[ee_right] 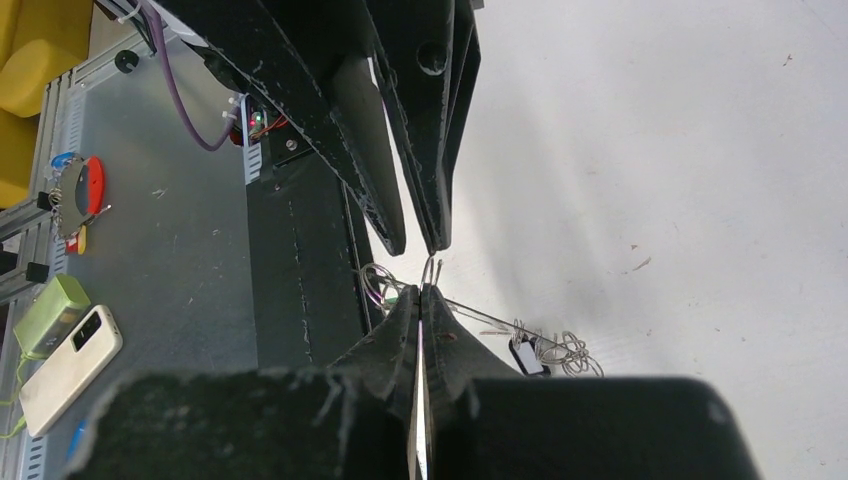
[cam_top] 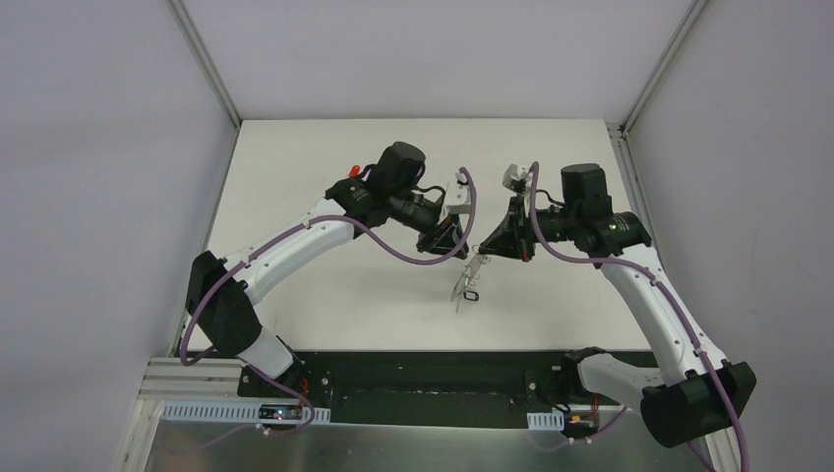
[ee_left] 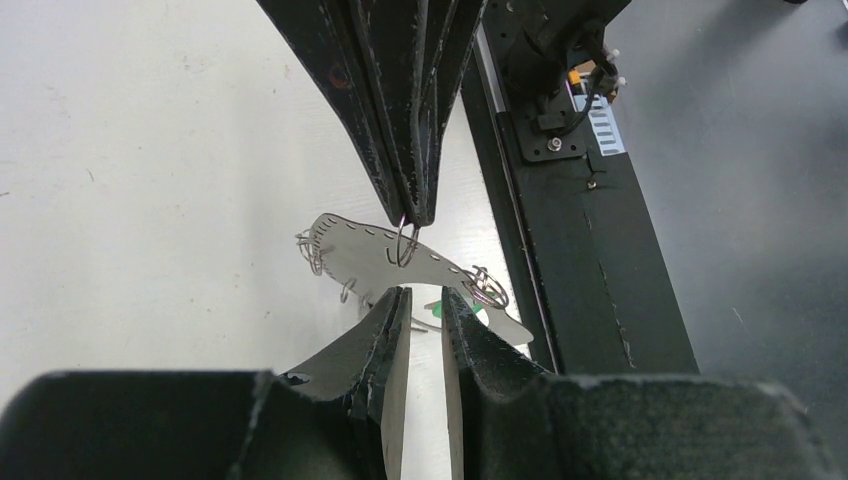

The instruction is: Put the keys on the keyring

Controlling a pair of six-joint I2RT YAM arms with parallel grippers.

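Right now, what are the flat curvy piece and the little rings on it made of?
The little rings look like thin metal wire: silvery, shiny coils. The flat curvy piece looks pale grey and smooth, maybe plastic or thin sheet metal; its dull, even face leaves that open.

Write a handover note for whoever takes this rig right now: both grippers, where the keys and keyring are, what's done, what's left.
Right gripper: shut on a small loop of the keyring, held above the table.
Left gripper: narrowly open, tip to tip with the right, nothing seen in it.
Keys: green key and black key hang from the keyring.
Done: those two look threaded.
Left: other key tags in view off to the side; check before release.
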